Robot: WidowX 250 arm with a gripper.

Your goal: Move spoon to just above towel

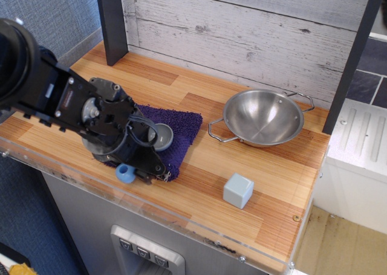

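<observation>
The spoon lies on the front left of the dark purple towel (184, 127). Its grey bowl (162, 136) rests on the cloth, and the light-blue handle end (125, 173) sticks out over the towel's front edge. My black gripper (144, 166) is down over the middle of the handle and hides it. One dark finger (154, 166) shows to the right of the handle; the other is hidden, so I cannot tell how the jaws stand. The arm covers the towel's left part.
A steel two-handled bowl (263, 115) stands to the right of the towel. A grey-blue cube (237, 190) sits near the front edge. A black post (112, 24) stands at the back left before the plank wall. The counter's front edge (181, 217) is close.
</observation>
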